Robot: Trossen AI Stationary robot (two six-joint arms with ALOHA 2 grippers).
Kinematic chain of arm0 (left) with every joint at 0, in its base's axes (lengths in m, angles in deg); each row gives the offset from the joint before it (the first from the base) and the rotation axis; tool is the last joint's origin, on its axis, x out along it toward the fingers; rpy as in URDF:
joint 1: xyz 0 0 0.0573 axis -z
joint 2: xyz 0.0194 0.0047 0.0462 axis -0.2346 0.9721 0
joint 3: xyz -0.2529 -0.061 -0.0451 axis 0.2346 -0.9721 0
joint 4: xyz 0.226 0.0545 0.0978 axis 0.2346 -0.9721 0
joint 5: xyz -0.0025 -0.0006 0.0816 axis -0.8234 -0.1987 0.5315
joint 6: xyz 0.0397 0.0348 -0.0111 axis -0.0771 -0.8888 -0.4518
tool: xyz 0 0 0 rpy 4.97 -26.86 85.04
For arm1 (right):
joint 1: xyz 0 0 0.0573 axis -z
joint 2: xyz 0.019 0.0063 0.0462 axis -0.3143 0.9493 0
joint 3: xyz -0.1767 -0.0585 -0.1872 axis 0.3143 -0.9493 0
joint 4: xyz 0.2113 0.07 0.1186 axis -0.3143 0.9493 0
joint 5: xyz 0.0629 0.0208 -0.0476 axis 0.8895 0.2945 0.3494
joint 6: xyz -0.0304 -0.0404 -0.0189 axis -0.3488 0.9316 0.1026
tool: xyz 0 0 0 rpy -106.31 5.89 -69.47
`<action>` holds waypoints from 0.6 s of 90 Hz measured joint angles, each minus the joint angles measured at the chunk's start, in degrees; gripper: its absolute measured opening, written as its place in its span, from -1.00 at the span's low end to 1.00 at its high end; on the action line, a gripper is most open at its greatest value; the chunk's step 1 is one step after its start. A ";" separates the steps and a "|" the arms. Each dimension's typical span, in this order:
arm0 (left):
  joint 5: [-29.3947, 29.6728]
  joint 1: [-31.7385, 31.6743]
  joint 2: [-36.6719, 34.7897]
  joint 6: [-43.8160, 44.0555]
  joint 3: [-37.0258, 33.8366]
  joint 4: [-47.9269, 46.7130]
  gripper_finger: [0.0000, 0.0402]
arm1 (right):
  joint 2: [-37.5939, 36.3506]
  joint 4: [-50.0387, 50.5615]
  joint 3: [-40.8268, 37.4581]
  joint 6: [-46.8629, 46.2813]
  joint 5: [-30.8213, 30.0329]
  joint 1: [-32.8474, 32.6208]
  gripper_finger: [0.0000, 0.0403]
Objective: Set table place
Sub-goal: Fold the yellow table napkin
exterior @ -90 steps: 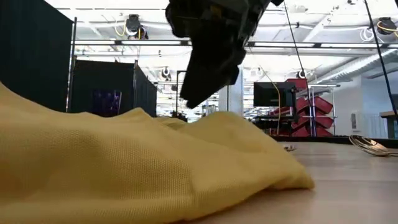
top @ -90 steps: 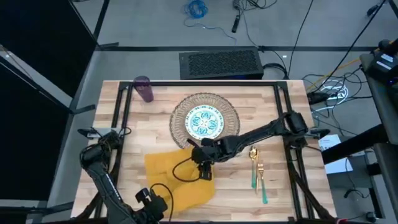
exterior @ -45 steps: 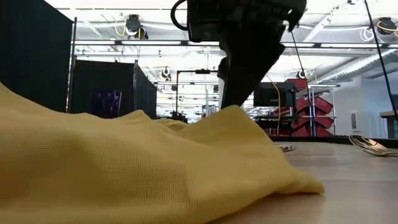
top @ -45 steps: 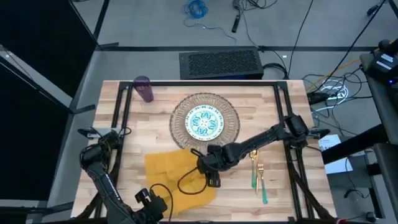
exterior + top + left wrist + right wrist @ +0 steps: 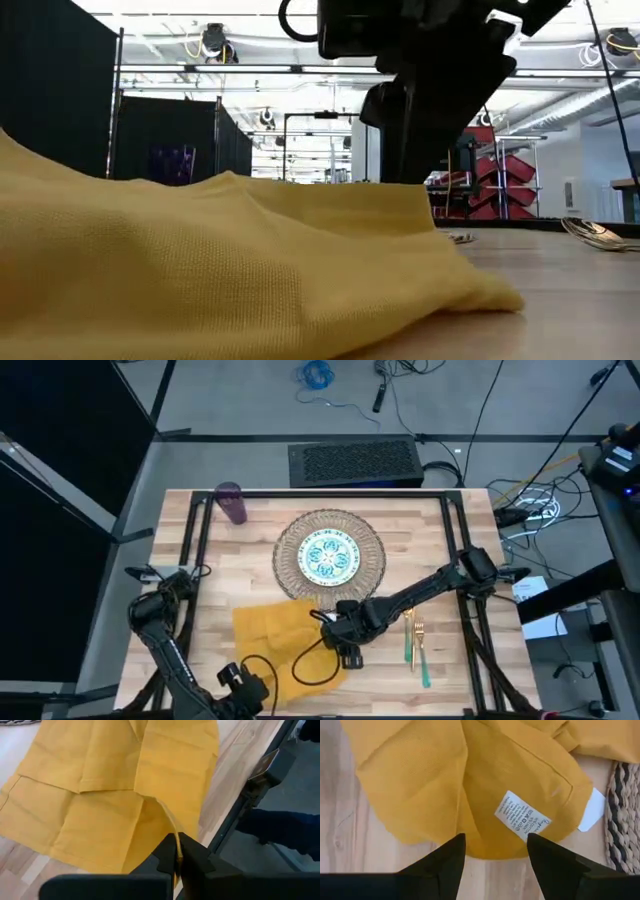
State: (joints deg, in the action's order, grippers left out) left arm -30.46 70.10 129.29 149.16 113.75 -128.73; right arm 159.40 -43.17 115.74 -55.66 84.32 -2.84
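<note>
The mustard-yellow napkin point(image 5: 285, 640) lies rumpled on the near middle of the table point(image 5: 450, 560). My left gripper point(image 5: 176, 851), at the napkin's near-left part point(image 5: 255, 685), is shut on the cloth. My right gripper point(image 5: 495, 840) is low over the napkin's right edge point(image 5: 348, 648), open, with the labelled corner point(image 5: 522, 820) between its fingers. The patterned plate point(image 5: 330, 555) sits on the round straw mat point(image 5: 285, 555). The gold spoon point(image 5: 408, 625) and fork point(image 5: 420, 650) lie on the table to the right. The purple cup point(image 5: 232, 502) stands at the far left. My left gripper pinches a raised ridge of the napkin point(image 5: 167, 822) between its two fingers, coming nearly level from the table's near-left. The cloth rises to the fingertips in a fold, and the rest lies spread on the table. My right gripper: I cannot tell whether its fingers touch the cloth.
A black cable point(image 5: 315, 660) loops over the napkin's near part. Black frame bars point(image 5: 195, 540) run along the table's left, right and far sides. Bare wood lies at the far right and left of the mat.
My right gripper has moved toward the table's near edge and slightly right, and has come down to the napkin's right edge. The raised hump of cloth beside it now stands flatter and farther right.
</note>
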 joint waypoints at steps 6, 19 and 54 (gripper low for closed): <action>0.00 0.00 0.00 0.30 0.00 -0.05 -1.00 | 0.00 -0.02 0.00 0.00 1.08 -0.25 -0.01; -0.02 0.00 0.00 0.31 0.00 -0.09 -1.00 | 0.00 -0.07 0.00 0.00 1.35 -1.15 -0.01; -0.04 -0.15 0.00 0.33 0.00 -0.12 -1.00 | 0.72 -1.62 0.02 0.95 1.27 -2.06 -0.01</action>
State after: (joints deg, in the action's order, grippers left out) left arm -30.50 69.95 129.29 149.49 113.75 -128.85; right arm 160.13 -44.79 115.77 -54.70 85.58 -4.90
